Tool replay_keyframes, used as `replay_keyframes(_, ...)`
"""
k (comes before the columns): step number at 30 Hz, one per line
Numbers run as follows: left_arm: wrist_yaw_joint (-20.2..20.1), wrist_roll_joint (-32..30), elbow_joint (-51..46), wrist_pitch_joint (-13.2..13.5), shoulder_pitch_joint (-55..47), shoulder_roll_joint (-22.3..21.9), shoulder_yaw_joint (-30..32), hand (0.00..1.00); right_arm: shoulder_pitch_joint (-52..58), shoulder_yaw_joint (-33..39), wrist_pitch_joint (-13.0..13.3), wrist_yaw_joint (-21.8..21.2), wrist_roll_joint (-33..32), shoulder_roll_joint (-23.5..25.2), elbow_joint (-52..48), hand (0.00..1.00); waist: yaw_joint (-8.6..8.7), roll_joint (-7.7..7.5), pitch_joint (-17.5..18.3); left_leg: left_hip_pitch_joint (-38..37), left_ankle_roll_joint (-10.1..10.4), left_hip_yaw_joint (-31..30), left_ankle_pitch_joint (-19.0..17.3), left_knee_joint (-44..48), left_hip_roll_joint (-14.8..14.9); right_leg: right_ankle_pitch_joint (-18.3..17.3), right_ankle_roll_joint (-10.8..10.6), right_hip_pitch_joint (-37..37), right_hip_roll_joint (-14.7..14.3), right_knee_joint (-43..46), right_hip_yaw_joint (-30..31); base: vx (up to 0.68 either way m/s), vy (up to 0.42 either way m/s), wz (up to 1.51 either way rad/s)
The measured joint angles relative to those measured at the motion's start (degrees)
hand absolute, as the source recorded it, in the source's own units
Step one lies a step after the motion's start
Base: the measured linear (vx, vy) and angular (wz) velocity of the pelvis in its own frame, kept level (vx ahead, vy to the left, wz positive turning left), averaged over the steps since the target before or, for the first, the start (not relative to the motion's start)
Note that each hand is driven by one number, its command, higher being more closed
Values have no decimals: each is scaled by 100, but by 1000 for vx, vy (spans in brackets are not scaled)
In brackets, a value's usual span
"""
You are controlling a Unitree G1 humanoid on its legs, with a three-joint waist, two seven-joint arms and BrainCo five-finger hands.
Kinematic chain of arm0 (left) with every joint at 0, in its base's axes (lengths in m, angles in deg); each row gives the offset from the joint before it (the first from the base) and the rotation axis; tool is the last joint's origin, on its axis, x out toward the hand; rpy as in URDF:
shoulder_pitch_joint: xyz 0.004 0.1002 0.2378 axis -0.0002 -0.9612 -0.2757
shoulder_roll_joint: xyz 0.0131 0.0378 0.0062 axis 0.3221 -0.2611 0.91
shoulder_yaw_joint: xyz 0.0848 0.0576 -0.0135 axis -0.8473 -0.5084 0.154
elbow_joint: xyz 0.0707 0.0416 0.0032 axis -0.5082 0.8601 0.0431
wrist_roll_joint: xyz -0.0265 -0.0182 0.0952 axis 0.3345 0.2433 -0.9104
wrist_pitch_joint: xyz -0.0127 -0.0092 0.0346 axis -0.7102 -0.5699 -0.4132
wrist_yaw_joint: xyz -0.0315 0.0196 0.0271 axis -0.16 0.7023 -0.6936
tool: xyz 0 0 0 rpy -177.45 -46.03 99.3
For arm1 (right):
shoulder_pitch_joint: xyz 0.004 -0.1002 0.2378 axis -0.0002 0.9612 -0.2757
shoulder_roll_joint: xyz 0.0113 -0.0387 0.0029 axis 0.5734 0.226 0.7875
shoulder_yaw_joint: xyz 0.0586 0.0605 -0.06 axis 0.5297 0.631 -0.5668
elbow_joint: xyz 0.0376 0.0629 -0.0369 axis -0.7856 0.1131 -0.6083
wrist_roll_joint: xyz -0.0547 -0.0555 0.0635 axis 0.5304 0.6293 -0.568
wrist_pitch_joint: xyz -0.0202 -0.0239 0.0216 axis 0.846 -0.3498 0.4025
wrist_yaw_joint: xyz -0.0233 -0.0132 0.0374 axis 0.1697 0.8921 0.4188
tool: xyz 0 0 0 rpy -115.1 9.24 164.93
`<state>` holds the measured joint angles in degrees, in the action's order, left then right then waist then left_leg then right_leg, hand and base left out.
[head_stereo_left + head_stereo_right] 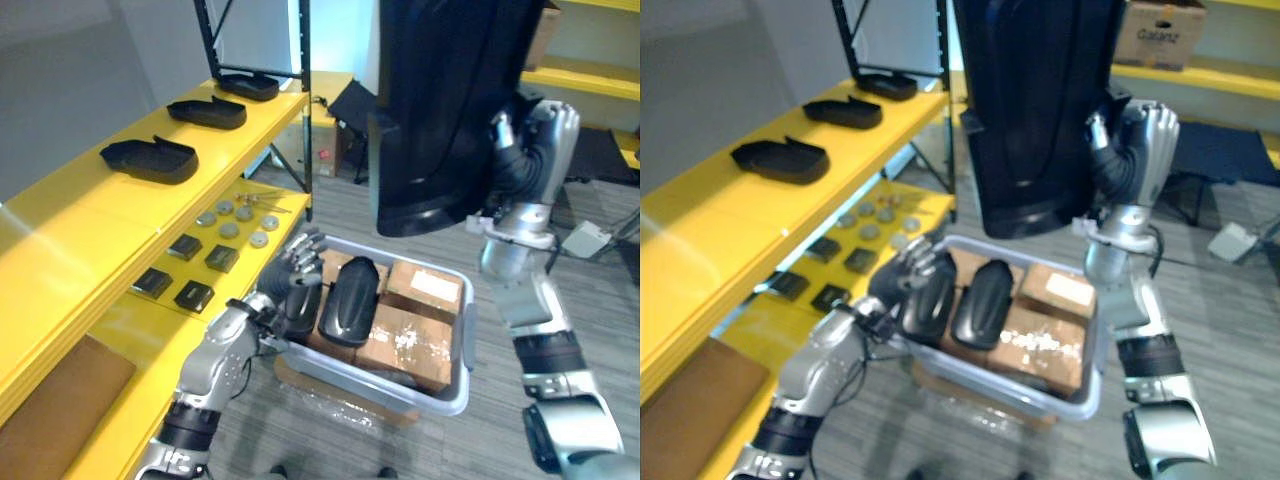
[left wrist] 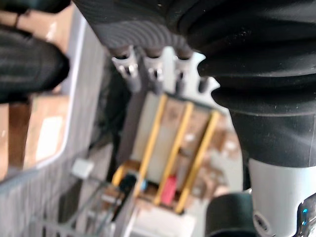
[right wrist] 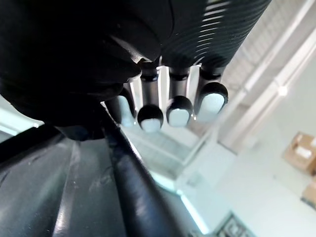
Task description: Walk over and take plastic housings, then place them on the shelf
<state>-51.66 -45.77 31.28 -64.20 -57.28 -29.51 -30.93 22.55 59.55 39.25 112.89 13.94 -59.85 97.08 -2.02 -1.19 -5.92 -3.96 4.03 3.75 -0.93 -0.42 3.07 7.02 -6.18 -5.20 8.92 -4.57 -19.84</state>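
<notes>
Right robot hand (image 1: 535,140) clamped on large black housing (image 1: 440,120), held up at 12 o'clock. Left robot hand (image 1: 298,265), fingers apart, over two smaller housings (image 1: 347,300) in grey bin (image 1: 465,350). Three shelved housings (image 1: 150,160) on yellow shelf (image 1: 90,215), 10 o'clock.

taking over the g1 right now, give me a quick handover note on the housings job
Hands: right robot hand raised, shut on a large black housing; left robot hand open over a bin housing, contact unclear.
Things: second bin housing beside it in the grey bin, on cardboard boxes.
Done: three shelf housings lie on the yellow shelf.
Left: shelve the held one, then the two in the bin.
</notes>
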Motion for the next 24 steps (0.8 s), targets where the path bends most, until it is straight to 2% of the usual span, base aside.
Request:
replay_keyframes(5, 17, 410, 195, -1, 197, -1, -221, 0, -1, -393, 6, -163, 49, 198, 64, 100, -4, -22, 35, 3, -16, -11, 10, -4, -31, 19, -17, -7, 31, 0, -13, -6, 3, 0)
replay_keyframes(12, 213, 433, 381, 93, 259, 2, -382, 0, -1, -590, 8, -284, 77, 344, 367, 100, -19, -60, 130, 11, -18, -30, 12, -3, -36, 18, -16, -3, 43, -3, -27, -5, 1, 0)
replay_keyframes(14, 283, 430, 380, 160, 267, -1, -402, 0, 0, -670, 13, -295, 159, 356, 486, 100, -21, -61, 130, 9, -18, -32, 12, -2, -33, 17, -14, 7, 41, -12, -29, 0, 0, 0)
replay_keyframes(19, 502, 335, 380, 554, 290, -11, -404, 0, 11, -813, 7, -338, 234, 439, 830, 100, -31, -65, 129, 10, -17, -73, 13, -4, -15, 1, 3, 5, 22, -50, -50, 0, 0, 0)
replay_keyframes(24, 519, 189, 329, 773, 301, -69, -402, 0, 43, -968, -8, -338, 234, 456, 1012, 100, -30, -128, 134, 11, -17, -96, 13, -4, -17, 6, 4, -17, 21, -3, -57, 0, 0, 0)
